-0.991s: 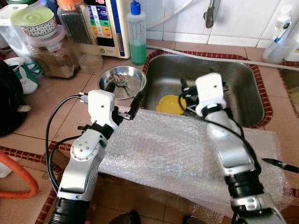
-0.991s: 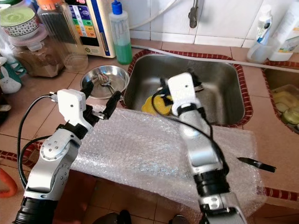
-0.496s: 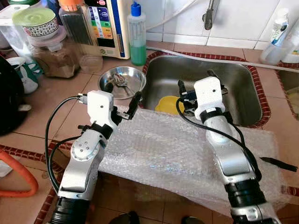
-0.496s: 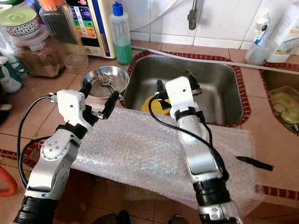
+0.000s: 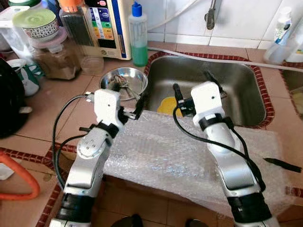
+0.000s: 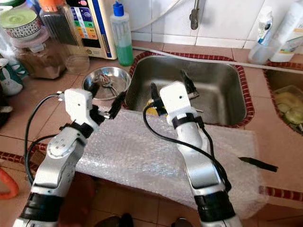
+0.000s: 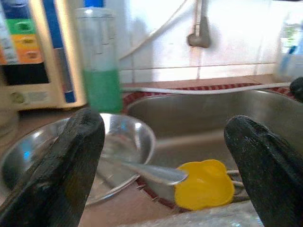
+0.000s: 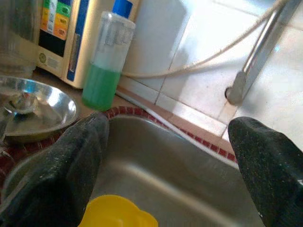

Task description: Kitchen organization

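A steel sink point(image 5: 239, 90) is set in the tiled counter, with a yellow plastic piece point(image 5: 165, 105) lying at its near left. A steel bowl point(image 5: 135, 74) holding metal utensils sits just left of the sink. A sheet of bubble wrap point(image 5: 170, 151) covers the counter in front. My left gripper point(image 5: 127, 94) is open and empty, hovering at the bubble wrap's far left corner, beside the bowl. My right gripper point(image 5: 194, 85) is open and empty over the sink's near left part, above the yellow piece point(image 8: 116, 217).
A green soap bottle point(image 5: 138, 38), jars point(image 5: 52, 56) and a white appliance point(image 5: 106, 21) stand along the back left. The tap point(image 5: 211, 12) hangs over the sink. White bottles point(image 5: 283, 35) stand at back right. A black pen-like tool point(image 5: 283, 164) lies at the right.
My right gripper has moved left across the sink toward its near left corner. My left gripper has shifted slightly forward and right, closer to the bowl. Both stay open.
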`<state>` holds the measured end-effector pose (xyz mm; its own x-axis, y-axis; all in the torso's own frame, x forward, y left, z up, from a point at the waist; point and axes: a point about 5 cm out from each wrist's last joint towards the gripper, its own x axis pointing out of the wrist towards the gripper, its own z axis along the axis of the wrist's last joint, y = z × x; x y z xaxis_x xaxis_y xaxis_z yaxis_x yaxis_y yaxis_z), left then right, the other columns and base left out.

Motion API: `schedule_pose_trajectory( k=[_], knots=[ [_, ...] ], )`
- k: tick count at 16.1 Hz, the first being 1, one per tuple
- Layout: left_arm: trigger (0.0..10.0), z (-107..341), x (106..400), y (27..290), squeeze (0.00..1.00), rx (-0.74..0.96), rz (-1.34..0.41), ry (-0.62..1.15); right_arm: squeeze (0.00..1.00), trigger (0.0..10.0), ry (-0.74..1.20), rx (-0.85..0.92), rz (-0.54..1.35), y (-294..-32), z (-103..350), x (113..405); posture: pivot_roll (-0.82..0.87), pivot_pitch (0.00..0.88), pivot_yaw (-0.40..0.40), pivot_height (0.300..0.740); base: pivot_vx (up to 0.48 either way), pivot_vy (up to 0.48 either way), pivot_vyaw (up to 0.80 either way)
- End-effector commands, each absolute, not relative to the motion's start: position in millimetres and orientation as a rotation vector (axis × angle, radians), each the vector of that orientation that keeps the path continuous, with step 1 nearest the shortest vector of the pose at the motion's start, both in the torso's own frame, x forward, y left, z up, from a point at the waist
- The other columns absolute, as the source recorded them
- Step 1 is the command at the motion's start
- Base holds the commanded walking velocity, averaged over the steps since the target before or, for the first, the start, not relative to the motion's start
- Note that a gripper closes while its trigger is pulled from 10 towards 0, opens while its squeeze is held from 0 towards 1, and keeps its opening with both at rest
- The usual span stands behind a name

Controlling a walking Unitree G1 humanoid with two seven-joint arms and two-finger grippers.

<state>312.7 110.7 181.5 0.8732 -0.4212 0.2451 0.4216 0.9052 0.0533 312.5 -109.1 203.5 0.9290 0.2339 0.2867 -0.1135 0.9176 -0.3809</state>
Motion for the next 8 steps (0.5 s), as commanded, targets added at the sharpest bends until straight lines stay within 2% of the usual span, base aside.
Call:
schedule_pose_trajectory(
  k=[1,8],
  knots=[
    [10.0,182,314,106,0.0,0.014,-0.474,-0.263,0.36,10.0,-0.333,-0.356,0.146,-119,206,310,-0.27,0.178,0.12,0.74,0.0,0.0,0.0],
    [10.0,183,321,100,0.0,0.01,-0.475,-0.264,0.36,10.0,-0.279,-0.361,0.022,-154,201,321,-0.28,0.171,0.12,0.74,0.0,0.0,0.0]
  ],
)
